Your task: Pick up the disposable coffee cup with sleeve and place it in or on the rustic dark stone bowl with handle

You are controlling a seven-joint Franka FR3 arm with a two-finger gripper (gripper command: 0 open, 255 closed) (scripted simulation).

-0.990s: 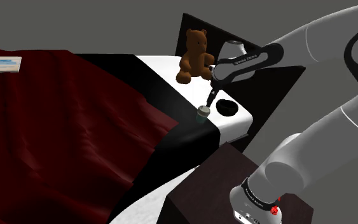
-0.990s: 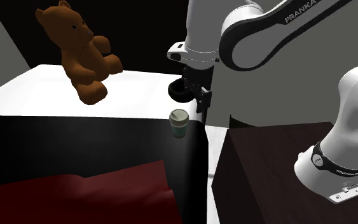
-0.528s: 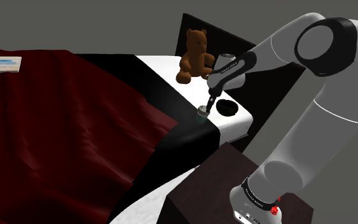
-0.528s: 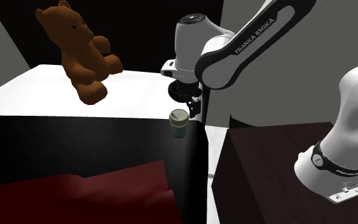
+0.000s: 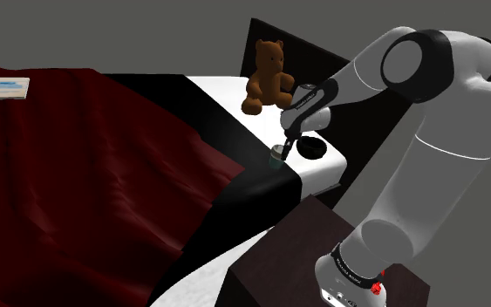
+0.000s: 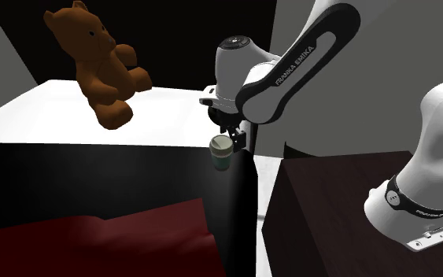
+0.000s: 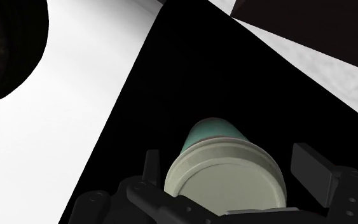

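The coffee cup (image 5: 276,156) (image 6: 221,153), with a pale lid and a teal sleeve, stands upright on the black band of the bed near the white sheet's edge. My gripper (image 5: 284,146) (image 6: 232,139) (image 7: 231,167) hangs right over it, open. In the wrist view its fingers (image 7: 313,170) stand apart on either side of the cup's lid (image 7: 225,177) and do not touch it. The dark stone bowl (image 5: 311,148) (image 7: 6,44) rests on the white sheet just beyond the cup, toward the shoulder view's right.
A brown teddy bear (image 5: 267,77) (image 6: 101,67) sits on the white sheet behind the cup. A dark red blanket (image 5: 78,174) covers the bed, with a book (image 5: 2,87) on its far side. My dark stand (image 5: 313,253) is close beside the bed's edge.
The arm has swung in and lowered the gripper from beside the bowl down over the cup, so the fingers now flank its lid. The cup and bowl have not moved.
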